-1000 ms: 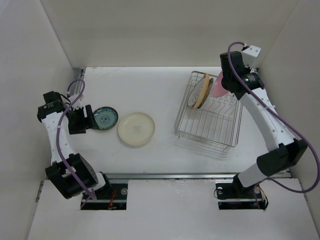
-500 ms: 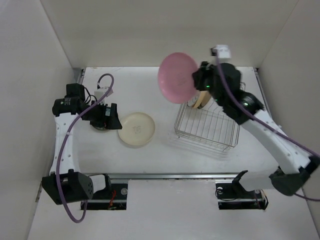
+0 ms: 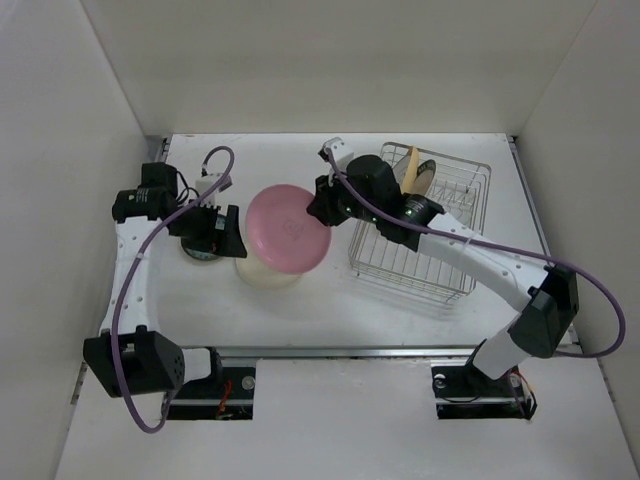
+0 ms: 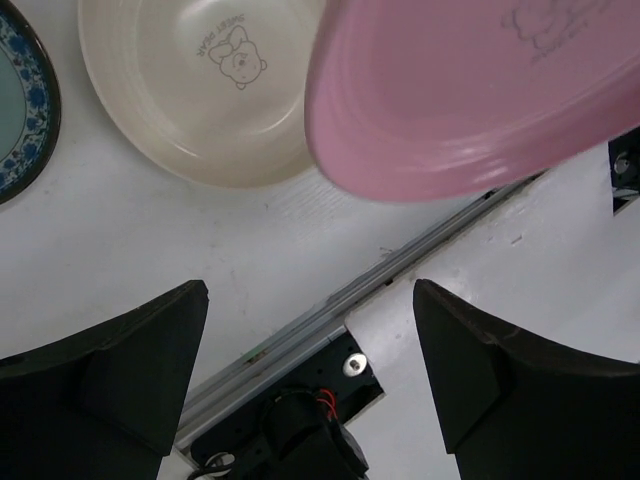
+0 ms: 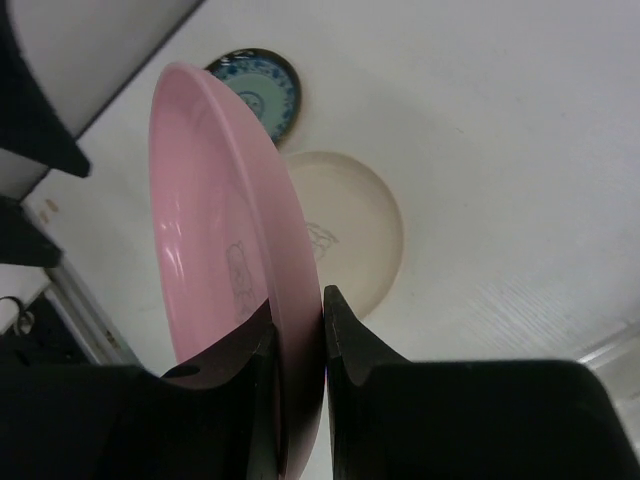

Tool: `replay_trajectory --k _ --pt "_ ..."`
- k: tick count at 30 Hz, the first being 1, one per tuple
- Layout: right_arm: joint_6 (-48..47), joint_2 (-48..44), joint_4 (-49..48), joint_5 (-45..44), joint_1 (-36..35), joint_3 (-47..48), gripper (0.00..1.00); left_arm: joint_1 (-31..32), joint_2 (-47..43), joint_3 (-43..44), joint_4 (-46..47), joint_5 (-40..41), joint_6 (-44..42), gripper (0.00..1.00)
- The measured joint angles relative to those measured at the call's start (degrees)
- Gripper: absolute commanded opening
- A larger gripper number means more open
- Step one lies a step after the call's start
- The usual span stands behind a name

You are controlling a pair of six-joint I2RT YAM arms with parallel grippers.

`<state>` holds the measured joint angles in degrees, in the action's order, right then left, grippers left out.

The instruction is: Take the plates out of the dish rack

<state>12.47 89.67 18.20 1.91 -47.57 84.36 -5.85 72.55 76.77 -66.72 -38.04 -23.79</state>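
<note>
The cream plate (image 4: 190,90) lying face up on the desk (image 4: 130,260) has a little bear face with a bow printed in its well. Above the bear runs an arc of small capitals that looks like "SWEET BEAR", though I can't swear to it. The pink plate (image 3: 288,228) carries a faint line drawing too, too pale to make out. The right jaws are clamped on the pink plate's rim at its far-right edge. They hold it face up and slightly tilted over most of the cream one; whether the two touch I cannot tell.

Left of them a small teal plate (image 5: 255,90) with a blue-patterned rim lies flat on the desk. The left jaws hang wide apart just beside it, gripping nothing.

Over on the right, the dish rack (image 3: 425,250) sits with its long axis roughly front to back. A yellow-orange plate (image 3: 408,178) stands on edge in its far-left corner, with a darker plate (image 3: 427,172) just beside it.
</note>
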Motion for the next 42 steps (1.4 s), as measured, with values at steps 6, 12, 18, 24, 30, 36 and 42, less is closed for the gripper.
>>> replay_trajectory --k 6,12,18,24,30,36,42 --pt "1.1 1.7 -6.1 8.8 0.0 -2.9 0.0 2.8 5.5 0.0 1.6 2.2 0.3 0.78" --pt "2.8 8.3 -9.0 15.2 -0.2 -2.9 0.0 3.7 9.1 0.4 2.7 2.2 0.3 0.31" --pt "4.5 9.9 -9.6 15.6 0.3 -2.8 0.0 4.0 14.3 1.3 2.6 5.3 -0.7 0.0" --pt "5.7 12.1 -9.7 15.5 0.6 -2.8 0.0 4.2 18.2 1.4 2.8 5.9 -0.7 0.0" --pt "6.7 16.3 -8.6 14.3 0.6 0.4 0.41 4.2 22.9 3.2 3.3 8.8 0.6 0.0" --pt "6.5 24.1 -4.3 8.6 0.2 9.7 0.65 4.8 25.9 5.2 5.5 14.6 4.5 0.0" --pt "9.0 25.8 2.2 -2.6 -0.2 11.7 0.68 6.6 33.2 5.8 7.4 19.9 6.3 0.0"
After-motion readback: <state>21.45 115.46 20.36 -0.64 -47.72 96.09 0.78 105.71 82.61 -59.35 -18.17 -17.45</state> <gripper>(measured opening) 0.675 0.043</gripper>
